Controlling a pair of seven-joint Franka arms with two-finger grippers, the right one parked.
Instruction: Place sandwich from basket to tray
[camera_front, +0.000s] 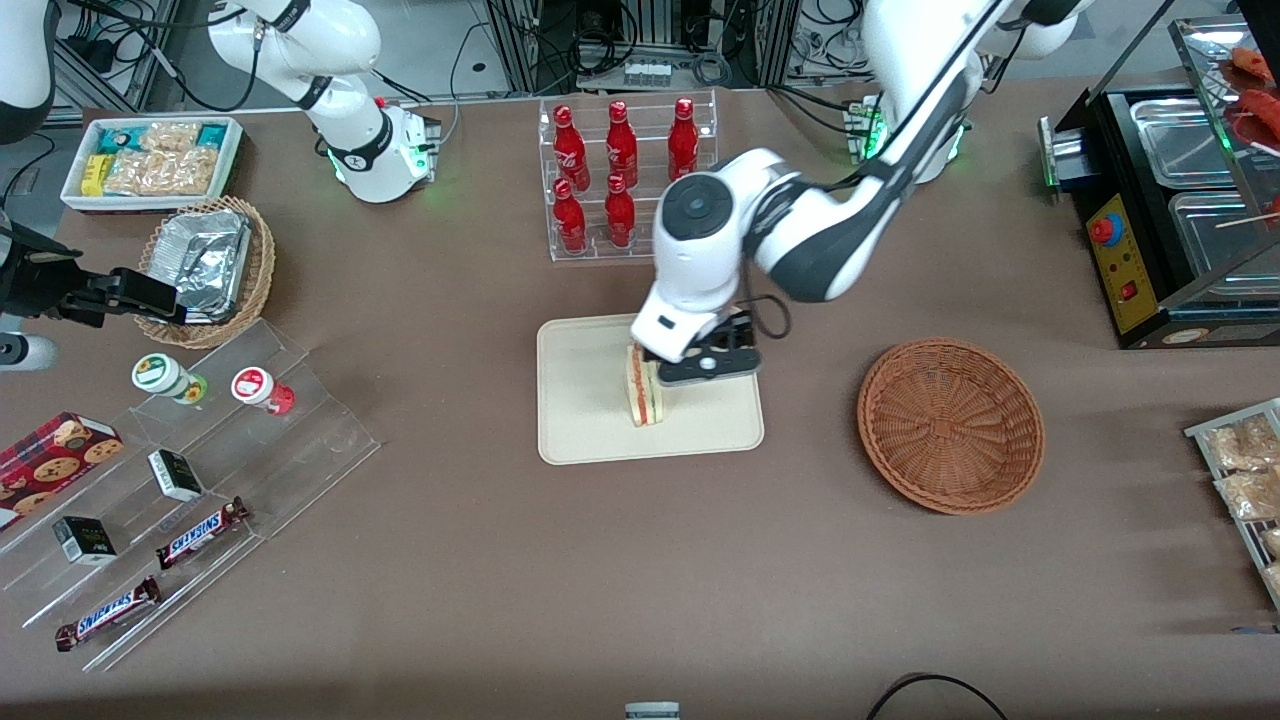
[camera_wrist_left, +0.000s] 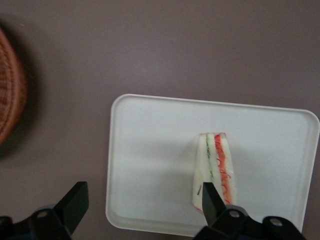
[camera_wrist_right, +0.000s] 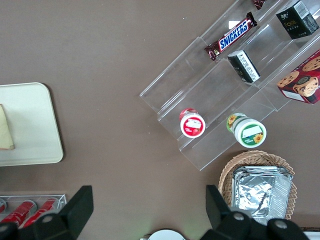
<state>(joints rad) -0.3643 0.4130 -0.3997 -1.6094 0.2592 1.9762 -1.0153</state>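
Observation:
The sandwich (camera_front: 640, 393) stands on its edge on the cream tray (camera_front: 600, 445), its red and green filling layers showing. In the left wrist view the sandwich (camera_wrist_left: 216, 167) rests on the tray (camera_wrist_left: 150, 145), free of the fingers. My left gripper (camera_front: 693, 362) hovers well above the tray, beside the sandwich on the working arm's side. It (camera_wrist_left: 142, 206) is open wide, with only bare tray and table between its fingers; one fingertip (camera_wrist_left: 209, 200) overlaps the sandwich's end. The reddish-brown basket (camera_front: 950, 425) sits empty toward the working arm's end, and its rim (camera_wrist_left: 10, 95) shows in the wrist view.
A clear rack of red bottles (camera_front: 622, 175) stands just farther from the camera than the tray. Toward the parked arm's end are a stepped acrylic rack (camera_front: 200, 480), a tan basket with a foil container (camera_front: 205, 265) and a white snack bin (camera_front: 155, 160). A black heated display (camera_front: 1175, 210) stands at the working arm's end.

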